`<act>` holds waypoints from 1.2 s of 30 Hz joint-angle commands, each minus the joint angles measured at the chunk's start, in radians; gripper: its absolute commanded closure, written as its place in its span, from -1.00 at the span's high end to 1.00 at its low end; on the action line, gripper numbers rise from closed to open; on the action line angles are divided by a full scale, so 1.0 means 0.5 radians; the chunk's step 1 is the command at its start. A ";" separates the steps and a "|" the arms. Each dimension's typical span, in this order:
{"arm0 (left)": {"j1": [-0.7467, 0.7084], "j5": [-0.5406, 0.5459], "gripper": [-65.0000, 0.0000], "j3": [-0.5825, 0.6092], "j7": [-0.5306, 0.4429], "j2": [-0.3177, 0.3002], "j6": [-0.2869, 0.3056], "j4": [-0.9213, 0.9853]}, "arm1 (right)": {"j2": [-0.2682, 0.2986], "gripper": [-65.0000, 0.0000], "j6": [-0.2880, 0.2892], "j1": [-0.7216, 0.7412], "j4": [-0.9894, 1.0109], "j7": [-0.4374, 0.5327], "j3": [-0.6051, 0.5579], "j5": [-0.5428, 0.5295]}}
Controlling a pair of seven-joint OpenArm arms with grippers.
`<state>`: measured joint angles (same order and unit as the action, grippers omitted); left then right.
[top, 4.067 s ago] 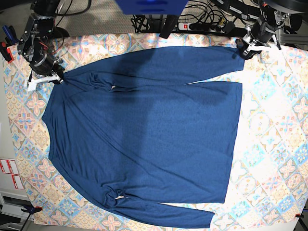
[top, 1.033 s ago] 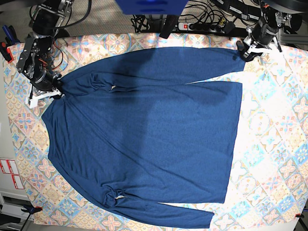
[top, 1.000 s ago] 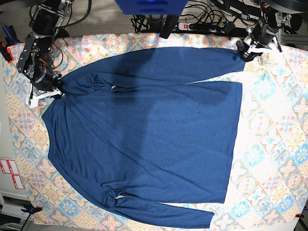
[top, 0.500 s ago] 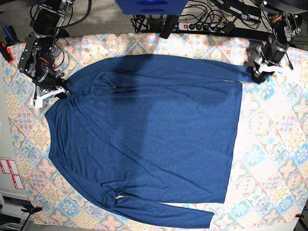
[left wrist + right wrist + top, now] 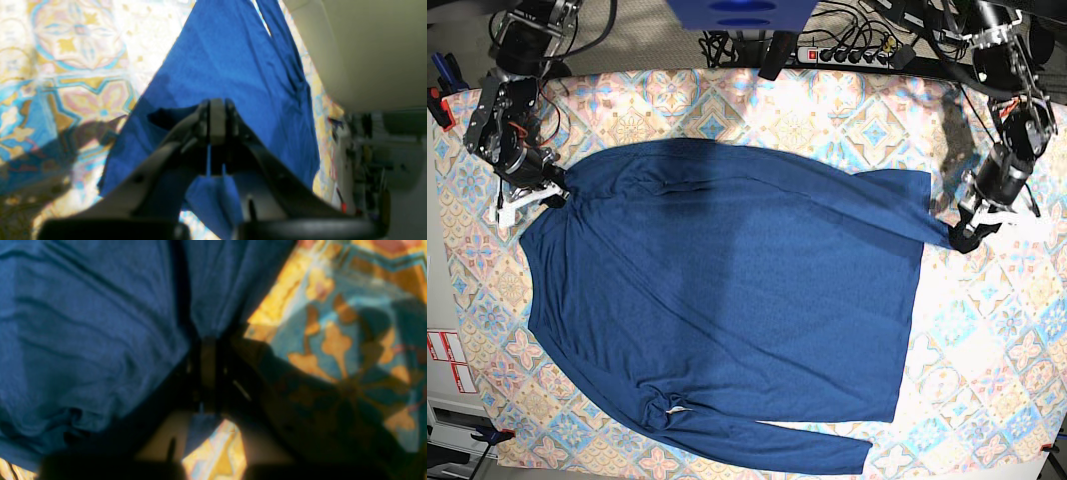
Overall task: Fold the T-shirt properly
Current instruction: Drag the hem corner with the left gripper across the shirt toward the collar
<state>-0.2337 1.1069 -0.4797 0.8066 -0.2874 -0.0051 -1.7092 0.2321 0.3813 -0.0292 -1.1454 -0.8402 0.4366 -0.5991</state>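
Navy knit fills most of the tablecloth [image 5: 1027, 330]: the T-shirt [image 5: 727, 300] lies spread flat, collar end toward the right arm's side, hem toward the left arm's. The left gripper [image 5: 972, 232] is clamped on the cuff of the upper sleeve; the wrist view shows its jaws pressed together with blue cloth [image 5: 233, 66] pinched between them and hanging away below. That sleeve now runs diagonally across the top of the body, its end just off the hem corner. Over at the shoulder, the right gripper [image 5: 527, 195] pinches the fabric too, jaws closed on a bunched fold [image 5: 206, 323], holding that corner just above the table.

So this looks like the sleeve fold in hand, the first step, with the lower sleeve [image 5: 767, 445] untouched along the bottom edge. The next move calls for carrying the cuff inward over the body and laying it flat before letting go. The risk, I'd say, is the soft knit dragging and rumpling the chest.
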 commanded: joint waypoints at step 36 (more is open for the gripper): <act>0.266 0.037 -1.00 0.022 -0.102 0.138 0.009 0.480 | 0.034 -0.99 0.015 0.167 -0.028 0.031 0.245 -0.031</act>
<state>-0.1162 1.1072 -0.4694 0.7609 -0.2085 -0.0154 -1.4517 0.2302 0.3813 0.0406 -1.1450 -0.8421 0.5556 -0.6010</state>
